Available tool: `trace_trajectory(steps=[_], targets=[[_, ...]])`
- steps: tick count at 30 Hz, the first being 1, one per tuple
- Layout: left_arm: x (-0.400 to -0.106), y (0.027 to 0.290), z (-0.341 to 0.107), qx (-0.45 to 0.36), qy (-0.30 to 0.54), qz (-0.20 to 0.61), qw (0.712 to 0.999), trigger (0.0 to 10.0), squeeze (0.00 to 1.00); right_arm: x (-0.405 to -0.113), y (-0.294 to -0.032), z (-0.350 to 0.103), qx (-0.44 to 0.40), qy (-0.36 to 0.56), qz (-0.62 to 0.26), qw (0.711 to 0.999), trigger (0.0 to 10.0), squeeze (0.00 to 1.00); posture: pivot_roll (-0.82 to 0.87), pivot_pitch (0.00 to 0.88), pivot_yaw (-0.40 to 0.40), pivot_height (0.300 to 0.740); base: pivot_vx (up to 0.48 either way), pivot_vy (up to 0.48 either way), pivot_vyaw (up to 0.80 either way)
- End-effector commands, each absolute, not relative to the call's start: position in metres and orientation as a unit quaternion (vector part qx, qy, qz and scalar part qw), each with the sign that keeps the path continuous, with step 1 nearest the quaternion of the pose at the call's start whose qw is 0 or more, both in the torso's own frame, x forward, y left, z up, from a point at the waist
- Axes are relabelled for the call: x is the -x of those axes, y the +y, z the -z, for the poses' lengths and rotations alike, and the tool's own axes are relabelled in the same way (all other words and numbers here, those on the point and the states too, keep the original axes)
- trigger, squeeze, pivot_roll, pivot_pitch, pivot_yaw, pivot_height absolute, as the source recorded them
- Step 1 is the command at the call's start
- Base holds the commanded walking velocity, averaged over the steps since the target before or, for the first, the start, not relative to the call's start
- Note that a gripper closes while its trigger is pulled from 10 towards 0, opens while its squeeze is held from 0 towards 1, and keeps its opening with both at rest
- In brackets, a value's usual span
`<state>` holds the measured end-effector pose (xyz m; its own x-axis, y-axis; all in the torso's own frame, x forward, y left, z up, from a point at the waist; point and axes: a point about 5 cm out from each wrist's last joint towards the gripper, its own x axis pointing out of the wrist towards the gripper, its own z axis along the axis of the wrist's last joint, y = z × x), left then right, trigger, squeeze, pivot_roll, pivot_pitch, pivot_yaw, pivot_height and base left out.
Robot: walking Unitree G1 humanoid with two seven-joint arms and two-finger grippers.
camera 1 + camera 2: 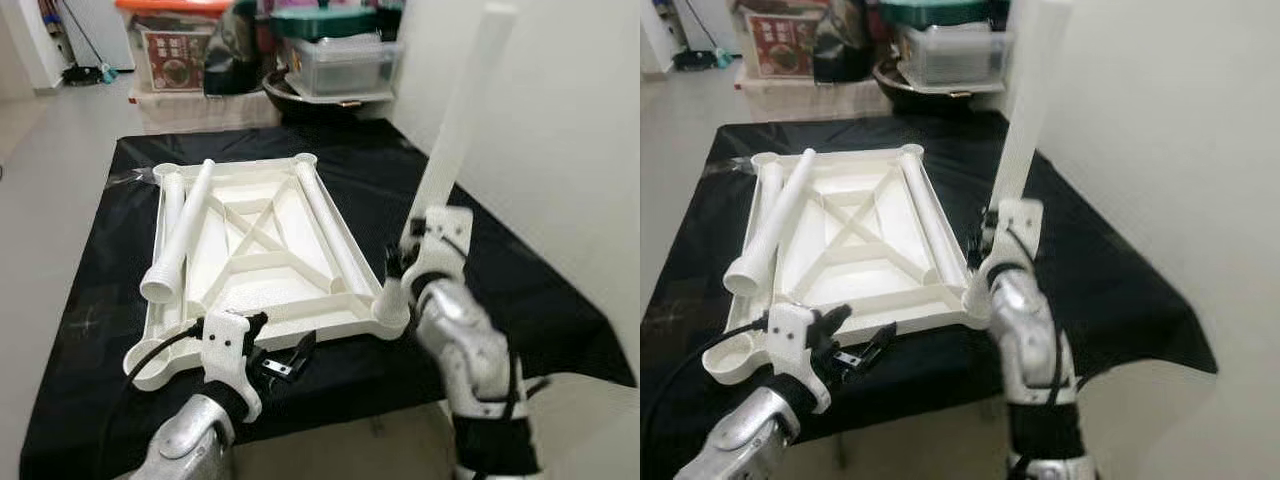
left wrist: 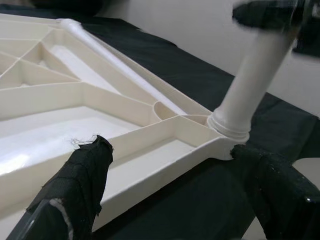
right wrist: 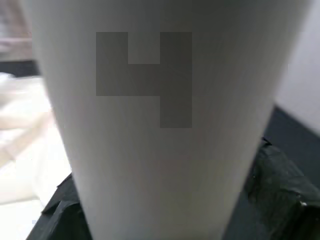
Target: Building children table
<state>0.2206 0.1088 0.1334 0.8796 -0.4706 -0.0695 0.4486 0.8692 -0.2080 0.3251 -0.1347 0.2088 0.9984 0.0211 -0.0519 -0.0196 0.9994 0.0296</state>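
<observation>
Black cloth covers the desk (image 1: 560, 300) beside a white wall. At right of centre, the right hand (image 1: 412, 262) clamps a white plastic tube leg (image 1: 452, 140) upright, seemingly seating it in the near-right corner socket of the upturned white ribbed tabletop (image 1: 250, 250). The left hand (image 1: 262, 350), fingers spread and empty, hovers at the tabletop's near edge, perhaps steadying. Three more legs lie inside.

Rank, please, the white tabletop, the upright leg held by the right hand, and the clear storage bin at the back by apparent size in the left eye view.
1. white tabletop
2. upright leg, held in the right hand
3. clear storage bin, though it stands farther away, so its true size is unsure
</observation>
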Motion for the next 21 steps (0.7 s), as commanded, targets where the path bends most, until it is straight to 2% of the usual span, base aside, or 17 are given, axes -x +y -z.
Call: trace_trajectory(steps=[1, 3, 5, 8, 9, 11, 12, 13, 14, 16, 17, 20, 21], targets=[[-0.221, 0.109, -0.131, 0.099, 0.067, 0.241, 0.963, 10.0, 0.00, -0.327, -0.129, -0.209, -0.019, 0.036, -0.049, 0.998, 10.0, 0.00, 0.14, 0.000, -0.088, 0.740, 0.000, 0.000, 0.00], [-0.222, 0.108, -0.132, 0.100, 0.064, 0.239, 0.964, 10.0, 0.00, -0.324, -0.127, -0.222, -0.025, 0.032, -0.203, 0.978, 10.0, 0.00, 0.14, 0.000, -0.096, 0.740, 0.000, 0.000, 0.00], [-0.222, 0.108, -0.134, 0.102, 0.061, 0.235, 0.965, 10.0, 0.00, -0.315, -0.132, -0.237, 0.004, 0.007, -0.314, 0.949, 10.0, 0.00, 0.14, 0.000, -0.098, 0.740, 0.000, 0.000, 0.00], [-0.223, 0.108, -0.134, 0.103, 0.061, 0.234, 0.965, 10.0, 0.00, -0.312, -0.135, -0.240, 0.024, 0.003, -0.341, 0.940, 10.0, 0.00, 0.14, 0.000, -0.098, 0.740, 0.000, 0.000, 0.00], [-0.225, 0.106, -0.136, 0.103, 0.057, 0.236, 0.965, 10.0, 0.00, -0.312, -0.139, -0.239, 0.054, 0.001, -0.390, 0.919, 10.0, 0.00, 0.15, 0.000, -0.105, 0.740, 0.000, 0.000, 0.00], [-0.225, 0.106, -0.137, 0.103, 0.056, 0.237, 0.964, 10.0, 0.00, -0.314, -0.140, -0.238, 0.058, 0.004, -0.404, 0.913, 10.0, 0.00, 0.16, 0.000, -0.105, 0.740, 0.000, 0.000, 0.00], [-0.225, 0.105, -0.136, 0.102, 0.056, 0.237, 0.965, 10.0, 0.00, -0.320, -0.139, -0.232, 0.056, 0.013, -0.411, 0.910, 5.1, 0.00, 0.16, 0.000, -0.105, 0.740, 0.000, 0.000, 0.00], [-0.225, 0.105, -0.136, 0.102, 0.056, 0.237, 0.965, 10.0, 0.00, -0.320, -0.139, -0.232, 0.056, 0.013, -0.411, 0.910, 5.1, 0.00, 0.16, 0.000, -0.105, 0.740, 0.000, 0.000, 0.00], [-0.225, 0.105, -0.136, 0.101, 0.056, 0.236, 0.965, 10.0, 0.00, -0.325, -0.138, -0.226, 0.051, 0.022, -0.414, 0.908, 2.3, 0.00, 0.17, 0.000, -0.109, 0.740, 0.000, 0.000, 0.00], [-0.224, 0.105, -0.136, 0.100, 0.056, 0.236, 0.965, 10.0, 0.00, -0.328, -0.137, -0.223, 0.047, 0.027, -0.415, 0.908, 2.3, 0.00, 0.18, 0.000, -0.112, 0.740, 0.000, 0.000, 0.00], [-0.223, 0.105, -0.136, 0.099, 0.056, 0.235, 0.965, 10.0, 0.00, -0.333, -0.136, -0.219, 0.038, 0.037, -0.412, 0.909, 0.0, 0.00, 0.18, 0.000, -0.113, 0.740, 0.000, 0.000, 0.00], [-0.221, 0.106, -0.137, 0.097, 0.055, 0.233, 0.966, 10.0, 0.00, -0.343, -0.139, -0.217, 0.015, 0.045, -0.381, 0.923, 0.0, 0.00, 0.19, 0.000, -0.114, 0.740, 0.000, 0.000, 0.00], [-0.221, 0.107, -0.137, 0.097, 0.055, 0.232, 0.966, 10.0, 0.00, -0.353, -0.147, -0.214, 0.019, 0.060, -0.317, 0.946, 0.0, 0.00, 0.18, 0.000, -0.115, 0.740, 0.000, 0.000, 0.00]])
